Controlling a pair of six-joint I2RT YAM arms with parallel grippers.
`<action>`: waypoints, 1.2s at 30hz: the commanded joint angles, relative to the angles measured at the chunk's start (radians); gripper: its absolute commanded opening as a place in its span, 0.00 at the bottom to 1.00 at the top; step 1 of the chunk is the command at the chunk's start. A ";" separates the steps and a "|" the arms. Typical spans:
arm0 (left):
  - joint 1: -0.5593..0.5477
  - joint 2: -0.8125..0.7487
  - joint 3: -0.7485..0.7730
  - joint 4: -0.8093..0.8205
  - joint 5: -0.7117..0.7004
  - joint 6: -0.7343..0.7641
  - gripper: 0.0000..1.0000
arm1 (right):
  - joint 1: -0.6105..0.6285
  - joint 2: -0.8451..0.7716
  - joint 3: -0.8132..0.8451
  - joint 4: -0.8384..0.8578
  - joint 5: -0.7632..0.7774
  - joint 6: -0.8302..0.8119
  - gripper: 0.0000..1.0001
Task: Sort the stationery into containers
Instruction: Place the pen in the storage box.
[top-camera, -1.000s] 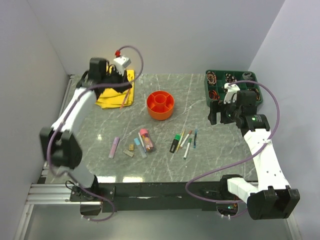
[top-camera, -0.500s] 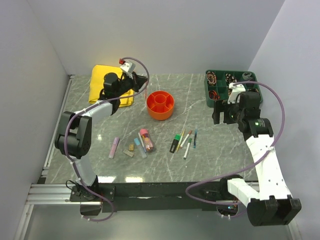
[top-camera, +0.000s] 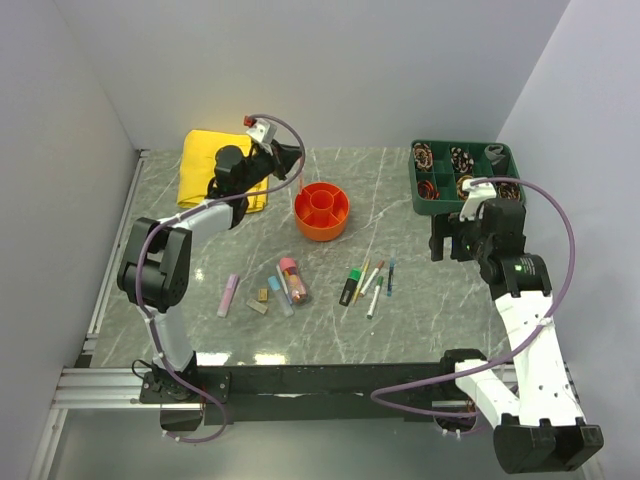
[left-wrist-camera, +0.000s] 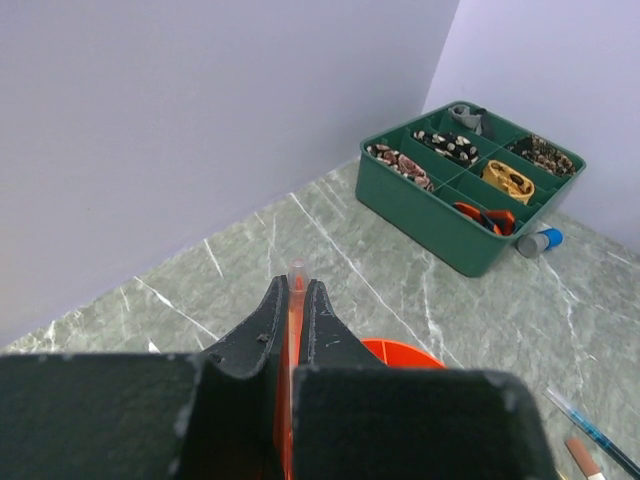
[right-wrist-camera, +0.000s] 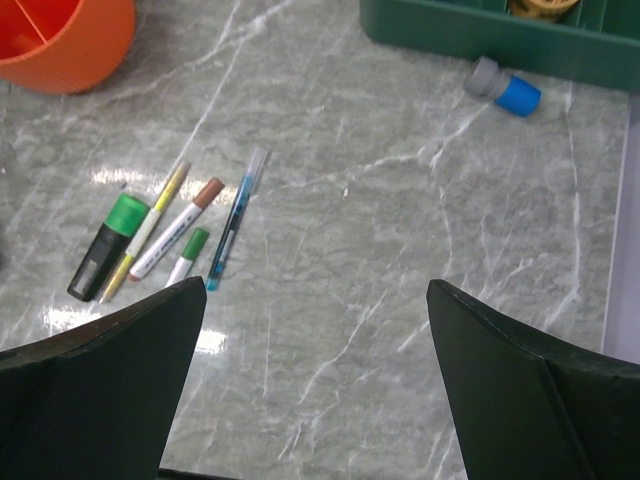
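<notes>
My left gripper (left-wrist-camera: 296, 300) is shut on a thin translucent orange pen (left-wrist-camera: 297, 272), whose tip pokes out past the fingertips. It hovers at the back left of the round orange container (top-camera: 322, 210), whose rim (left-wrist-camera: 405, 350) shows just beyond the fingers. More stationery lies on the table: a lilac stick (top-camera: 229, 294), small tan blocks (top-camera: 260, 301), a pink-capped tube (top-camera: 293, 281), and a row of pens and markers (right-wrist-camera: 165, 232). My right gripper (right-wrist-camera: 315, 290) stands open above bare table, to the right of those markers.
A green divided tray (top-camera: 418, 196) with small parts stands at the back right. A blue-capped grey piece (right-wrist-camera: 505, 88) lies in front of it. A folded yellow cloth (top-camera: 203, 168) lies at the back left, behind the left arm.
The left arm has swung right from above the yellow cloth to the orange container, still shut on the pen. The right arm has drifted slightly right and nearer.
</notes>
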 joint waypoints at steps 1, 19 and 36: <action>-0.018 -0.007 -0.033 0.049 -0.011 0.006 0.01 | -0.006 -0.015 -0.018 0.000 -0.002 0.003 1.00; -0.015 -0.117 -0.066 -0.167 -0.080 0.072 0.55 | -0.006 0.089 -0.001 0.059 -0.175 0.197 0.97; 0.132 -0.769 -0.240 -0.903 -0.379 0.130 0.77 | 0.266 0.510 0.057 0.150 -0.162 0.601 0.65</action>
